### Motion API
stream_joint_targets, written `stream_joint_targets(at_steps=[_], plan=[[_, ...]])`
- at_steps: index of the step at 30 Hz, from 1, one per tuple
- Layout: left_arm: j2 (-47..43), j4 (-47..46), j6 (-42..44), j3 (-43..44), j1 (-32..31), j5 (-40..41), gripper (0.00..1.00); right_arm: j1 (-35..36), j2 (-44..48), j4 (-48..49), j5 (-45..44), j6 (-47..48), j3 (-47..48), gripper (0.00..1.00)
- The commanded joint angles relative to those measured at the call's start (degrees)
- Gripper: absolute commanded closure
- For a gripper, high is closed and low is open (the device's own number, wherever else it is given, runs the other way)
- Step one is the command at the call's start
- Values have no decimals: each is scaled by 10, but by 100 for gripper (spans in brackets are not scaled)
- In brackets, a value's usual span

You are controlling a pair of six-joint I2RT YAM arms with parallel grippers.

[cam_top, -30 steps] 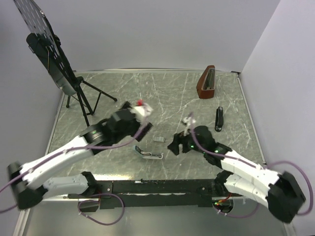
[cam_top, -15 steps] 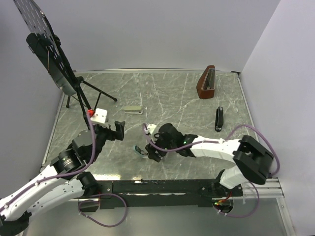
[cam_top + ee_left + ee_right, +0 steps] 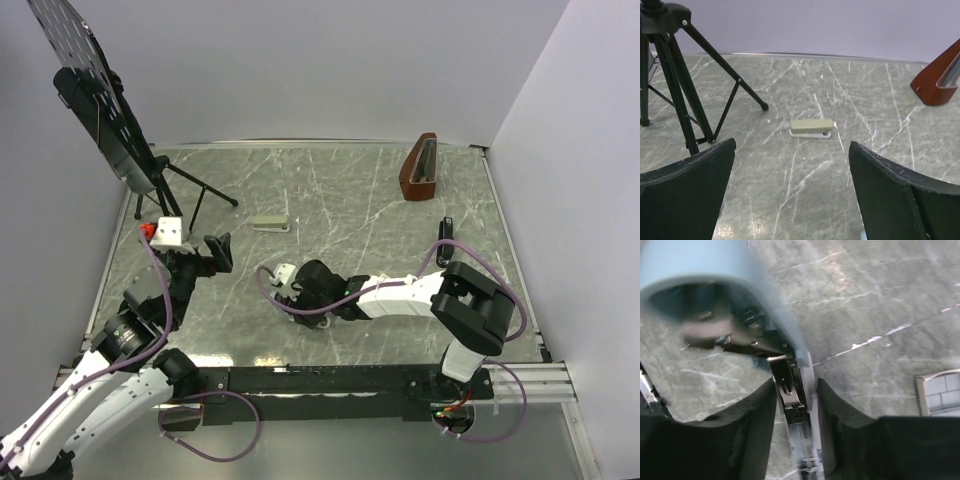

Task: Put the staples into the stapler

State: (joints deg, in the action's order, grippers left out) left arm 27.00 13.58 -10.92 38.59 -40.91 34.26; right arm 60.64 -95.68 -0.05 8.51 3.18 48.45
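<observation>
Found the right pincer (image 3: 795, 390) about a third open, fingers astride the rail of the opened stapler (image 3: 735, 330); cannot tell through the blur whether they press it. Noted the blue-grey lid raised toward the wrist. Made out no staples in rail or pincer. Located the staple box (image 3: 940, 392) just beside the stapler, on the right-finger side, not touching. Recorded the left pincer (image 3: 792, 145) wide open and empty, well apart from the stapler to its left, facing a grey-green stapler (image 3: 812, 128). Judge the hazards thus: a squeeze landing on the spring pusher instead of the side walls, jamming it; an off-centre pinch twisting or skidding the stapler across the smooth table (image 3: 350, 200); the wrist knocking the lid shut before loading.
</observation>
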Motion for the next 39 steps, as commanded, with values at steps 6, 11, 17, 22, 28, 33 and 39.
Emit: stream_joint_targets(at_steps=[6,11,17,22,28,33,39], plan=[[-12,-36,-35,-6,77,-93,1,18,-30,25,-187,-147,65,76],[-7,-43,-52,-9,125,-151,1,27,-85,-27,-284,-252,139,76],[-6,-47,-64,-12,170,-191,1,31,-146,-119,-349,-357,215,76],[-7,-51,-66,-13,178,-202,1,33,-153,-141,-342,-378,224,64],[-7,-51,-67,-13,179,-206,1,32,-118,-158,-323,-385,222,40],[-9,-50,-67,-14,179,-205,1,30,-73,-200,-324,-396,225,27],[-16,-51,-71,-15,179,-206,1,27,10,-316,-383,-459,242,0]])
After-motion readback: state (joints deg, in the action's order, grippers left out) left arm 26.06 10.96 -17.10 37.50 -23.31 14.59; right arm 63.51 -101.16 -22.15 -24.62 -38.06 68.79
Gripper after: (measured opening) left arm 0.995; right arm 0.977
